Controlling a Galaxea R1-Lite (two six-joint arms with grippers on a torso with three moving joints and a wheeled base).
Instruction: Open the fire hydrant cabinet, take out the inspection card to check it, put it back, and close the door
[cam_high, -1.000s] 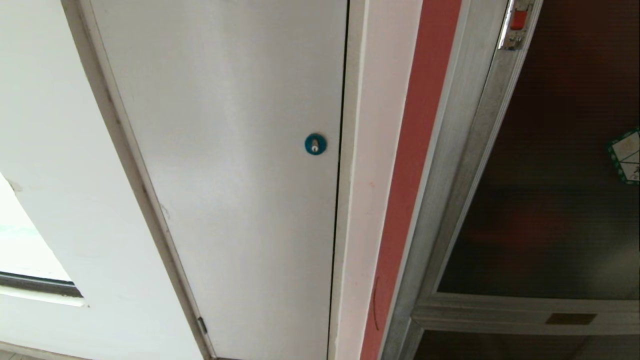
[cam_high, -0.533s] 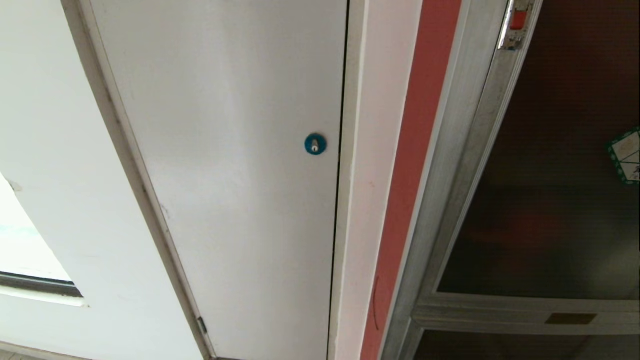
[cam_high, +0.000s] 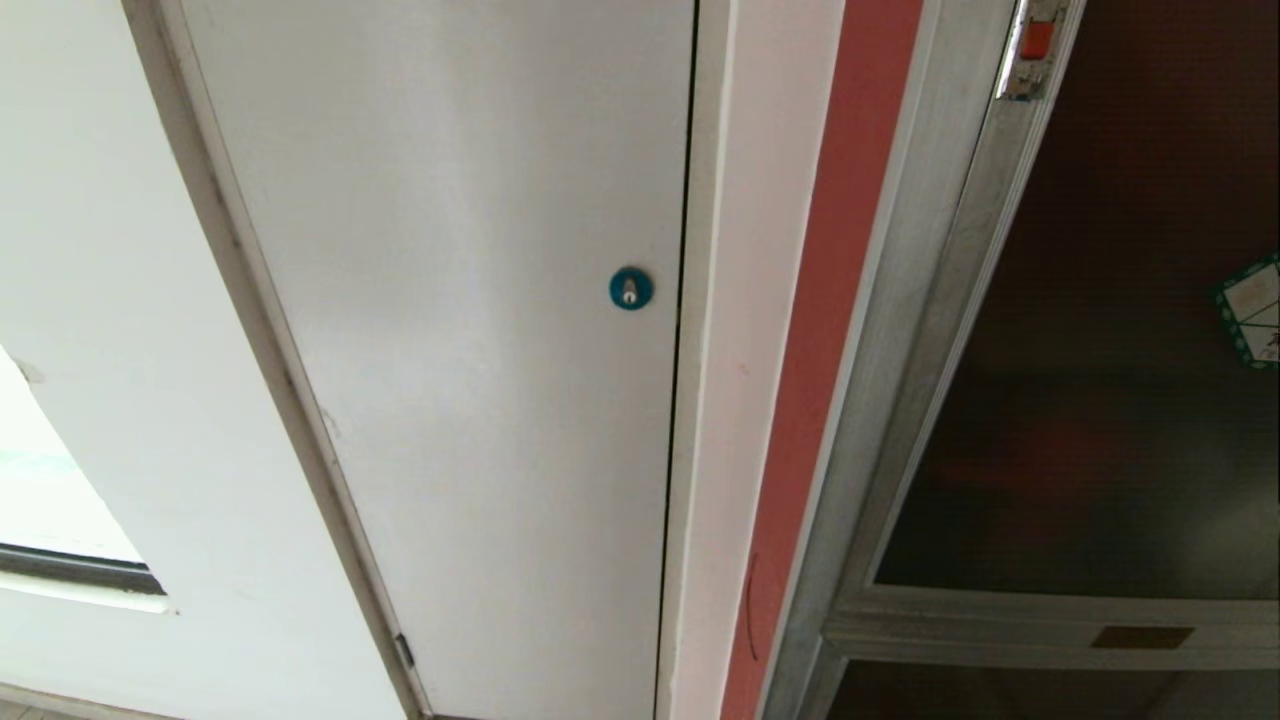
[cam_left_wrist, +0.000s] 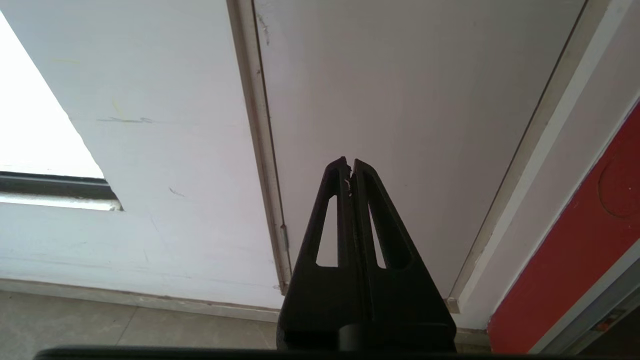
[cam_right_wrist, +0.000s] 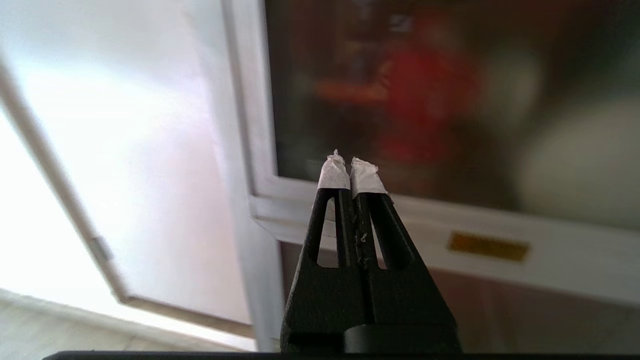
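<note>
We keep the right gripper (cam_right_wrist: 350, 170), jaws pressed together and empty, aimed at the door (cam_high: 1120, 400), which remains closed. The left gripper (cam_left_wrist: 350, 167), also closed on nothing, faces the white panel (cam_high: 450, 300). We steer for the latch (cam_high: 1035, 50) at the door's left edge.

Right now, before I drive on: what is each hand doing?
Left hand: closed, empty, facing the white door.
Right hand: closed, empty, facing the cabinet door, not touching it.
</note>
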